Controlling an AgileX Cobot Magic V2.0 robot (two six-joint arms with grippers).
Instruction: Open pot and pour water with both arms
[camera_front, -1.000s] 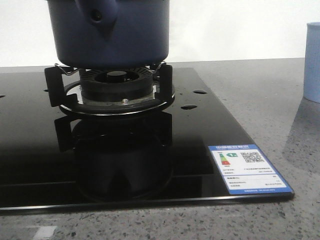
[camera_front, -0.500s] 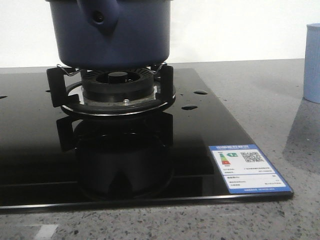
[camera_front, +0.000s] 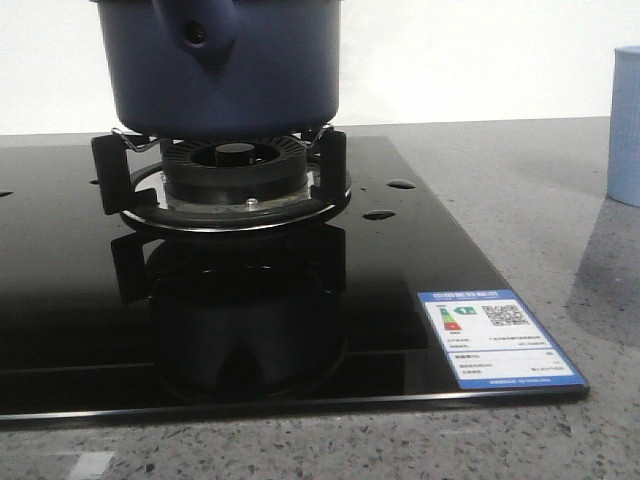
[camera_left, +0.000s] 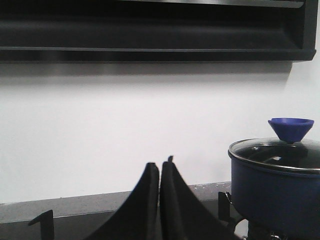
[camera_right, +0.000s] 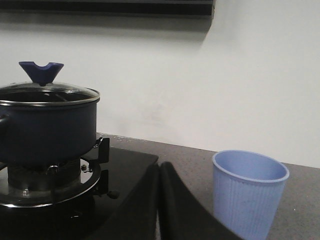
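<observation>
One pot (camera_front: 228, 70) stands upright on the burner grate (camera_front: 225, 180) of the black hob (camera_front: 300, 300), handle lug facing the front counter edge, glass lid (camera_right: 47, 95) seated, contents unreadable; left gripper (camera_left: 159, 167) and right gripper (camera_right: 159, 170) both closed on nothing, pale blue cup (camera_right: 249, 192) beside the hob.

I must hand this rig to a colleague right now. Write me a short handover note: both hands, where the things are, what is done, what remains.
Left hand: shut, empty, in the air beside the pot.
Right hand: shut, empty, between the pot and the pale blue cup.
The pot sits on the burner stand of the black glass stove. Its glass lid with the blue knob is on.
The cup stands upright on the counter, to the right of the stove.
Done: nothing visible yet.
Left: remove the lid, then pour the water.
</observation>
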